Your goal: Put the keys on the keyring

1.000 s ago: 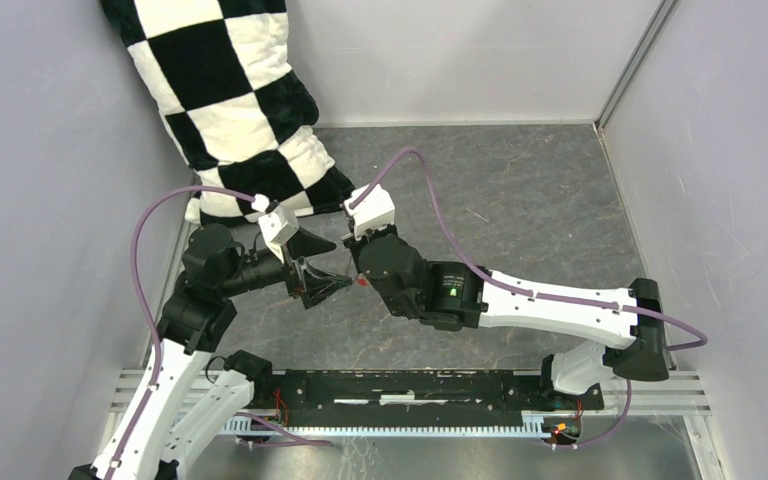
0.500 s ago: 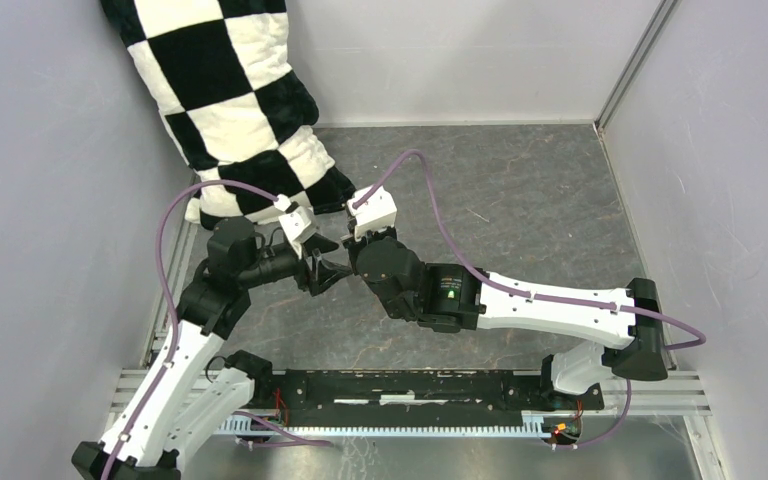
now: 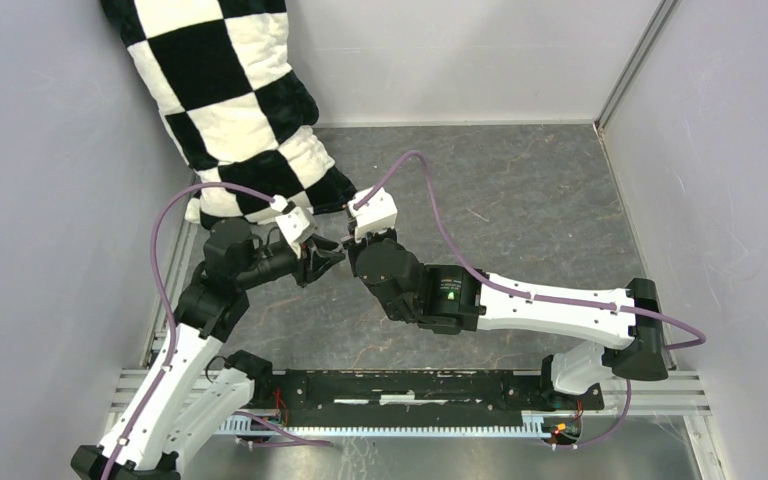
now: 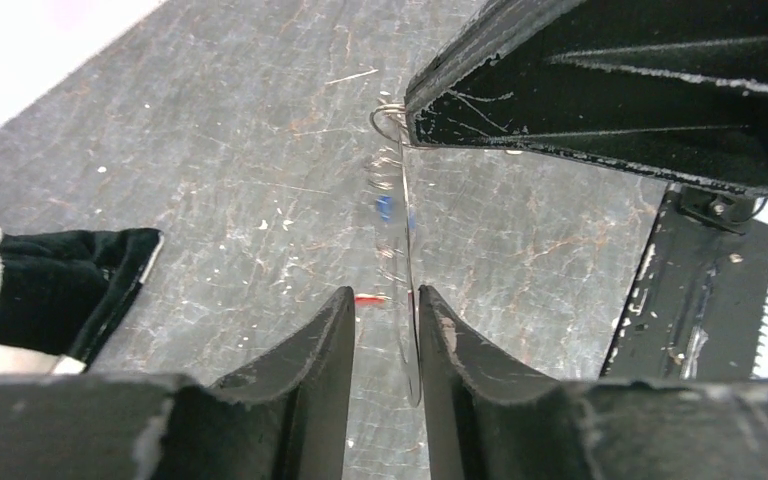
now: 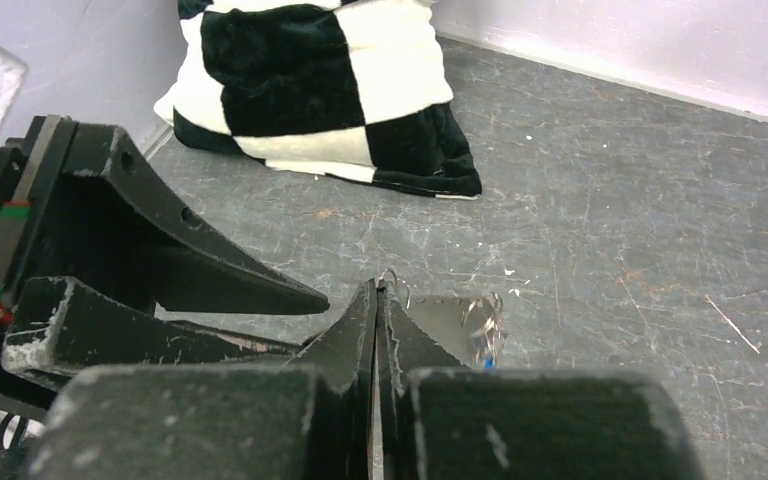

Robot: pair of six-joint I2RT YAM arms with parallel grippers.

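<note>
My right gripper [image 5: 377, 285] is shut on the top loop of the keyring [image 4: 407, 230], a thin grey wire hoop that hangs edge-on in the left wrist view. A blue key [image 4: 385, 208] and a red key [image 4: 370, 298] show blurred beside the wire. My left gripper [image 4: 385, 292] stands around the hoop's lower part. Its jaws are narrow but apart, and the wire lies against the right finger [image 4: 440, 330]. In the top view both grippers meet tip to tip, the left gripper [image 3: 330, 256] and the right gripper [image 3: 352, 252], hiding the ring.
A black-and-white checked pillow [image 3: 230, 100] lies at the back left, just behind the grippers. Grey walls close in both sides and the back. A black rail [image 3: 410, 390] runs along the near edge. The floor is dark scratched stone.
My left gripper has moved in towards the right gripper and its jaws have narrowed around the hoop. The right arm has stayed almost still.
</note>
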